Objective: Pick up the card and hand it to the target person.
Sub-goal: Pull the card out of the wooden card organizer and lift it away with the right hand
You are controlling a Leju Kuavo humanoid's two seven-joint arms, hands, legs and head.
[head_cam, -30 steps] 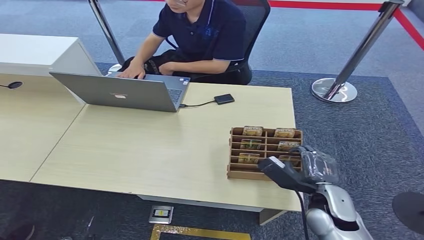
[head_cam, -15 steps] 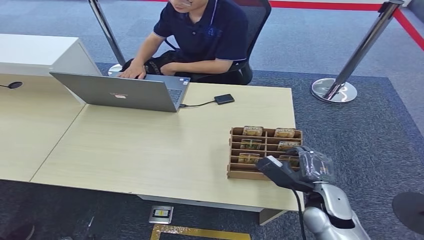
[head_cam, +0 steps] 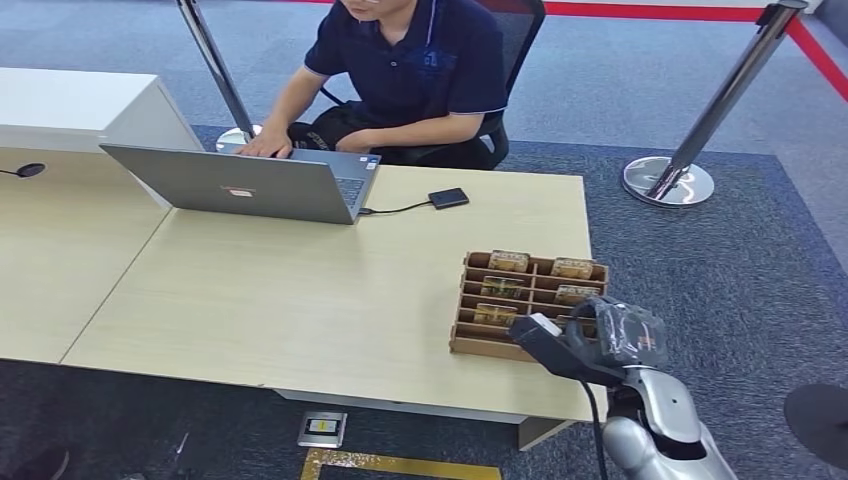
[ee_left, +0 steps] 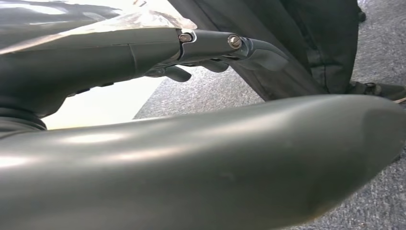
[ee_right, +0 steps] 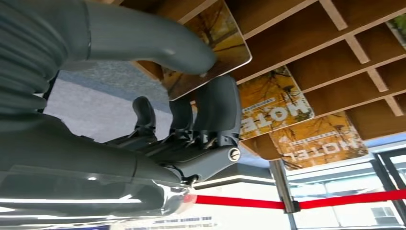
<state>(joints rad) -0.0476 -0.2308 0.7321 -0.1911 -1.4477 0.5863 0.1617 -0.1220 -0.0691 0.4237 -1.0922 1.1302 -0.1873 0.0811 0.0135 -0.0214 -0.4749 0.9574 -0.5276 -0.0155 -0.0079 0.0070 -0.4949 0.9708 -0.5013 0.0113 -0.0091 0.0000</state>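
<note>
A wooden card holder (head_cam: 478, 347) with several slots stands at the table's front right, holding hotel cards (head_cam: 508, 261). My right hand (head_cam: 590, 340) reaches into its near right corner. In the right wrist view the thumb and a finger (ee_right: 218, 108) pinch one card (ee_right: 210, 48) with an autumn tree picture, still at its slot. Two more cards (ee_right: 275, 108) marked HOTEL sit in the neighbouring slots. My left hand (ee_left: 215, 48) hangs beside the table edge with its fingers stretched out and nothing in them. The person (head_cam: 420, 70) in a dark blue shirt sits across the table, typing.
A grey laptop (head_cam: 235, 185) sits at the table's far left, with a small black device (head_cam: 448, 198) cabled to it. A stanchion base (head_cam: 668, 180) stands on the carpet at the right. A red barrier tape (ee_right: 306, 201) runs behind.
My right hand has edged slightly left at the holder, and the holder's front has shifted a little with it. The person has leaned slightly to the right.
</note>
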